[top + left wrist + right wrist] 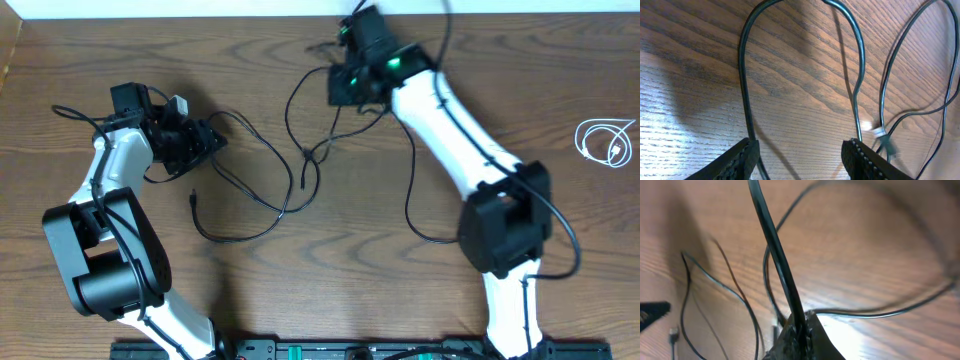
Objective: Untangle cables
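Tangle of black cables (pixel 308 155), white coil (pixel 607 141) apart

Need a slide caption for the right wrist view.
Right hand shut on a black cable that runs straight out from its grip, over the wooden table.

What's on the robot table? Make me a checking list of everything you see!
Surface: wooden table, bare brown boards.
Job's things: black cables tangled mid-table; white cable coiled alone, far right.
Clutter: nothing seen.
Grippers: left gripper jaws open by a black loop; right gripper jaws shut on a black cable.
Cables: thick arm wire loops beside the right arm.
Surroundings: white wall strip behind; black rail in front.
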Tool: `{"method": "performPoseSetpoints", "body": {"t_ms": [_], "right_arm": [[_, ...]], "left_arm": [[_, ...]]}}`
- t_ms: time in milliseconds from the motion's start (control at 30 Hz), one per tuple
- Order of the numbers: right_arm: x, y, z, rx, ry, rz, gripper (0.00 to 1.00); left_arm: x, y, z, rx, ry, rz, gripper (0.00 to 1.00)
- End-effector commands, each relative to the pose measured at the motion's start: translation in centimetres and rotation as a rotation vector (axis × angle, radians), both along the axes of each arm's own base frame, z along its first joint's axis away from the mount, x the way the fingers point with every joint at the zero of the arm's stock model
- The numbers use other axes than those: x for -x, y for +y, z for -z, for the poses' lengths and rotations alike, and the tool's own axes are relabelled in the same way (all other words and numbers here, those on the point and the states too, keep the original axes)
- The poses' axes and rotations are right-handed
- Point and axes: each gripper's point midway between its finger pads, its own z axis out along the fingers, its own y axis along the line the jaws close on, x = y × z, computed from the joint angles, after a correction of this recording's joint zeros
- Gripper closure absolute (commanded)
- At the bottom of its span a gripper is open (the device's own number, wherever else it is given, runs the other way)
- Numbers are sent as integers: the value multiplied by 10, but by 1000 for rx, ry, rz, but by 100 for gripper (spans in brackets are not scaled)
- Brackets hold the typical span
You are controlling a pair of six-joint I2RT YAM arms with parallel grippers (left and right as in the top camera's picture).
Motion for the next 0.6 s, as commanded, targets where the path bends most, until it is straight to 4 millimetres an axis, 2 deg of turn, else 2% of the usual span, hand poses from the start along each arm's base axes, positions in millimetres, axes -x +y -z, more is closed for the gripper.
{"method": "performPoseSetpoints", "body": {"t_ms": [0,133,300,467,567], "right_arm": [[13,16,16,12,46,-17,99],[19,17,25,39,64,-22,99],[26,8,31,86,98,-9,98],[12,-33,36,288,23,101,94],[8,-46,38,344,10,132,93]], "left_arm": [[-1,0,1,9,-3,11,41],[-1,0,1,9,-3,11,41],[-1,0,1,10,-3,11,41],[-1,0,1,10,-3,11,41],[-1,0,1,10,-3,11,41]]}}
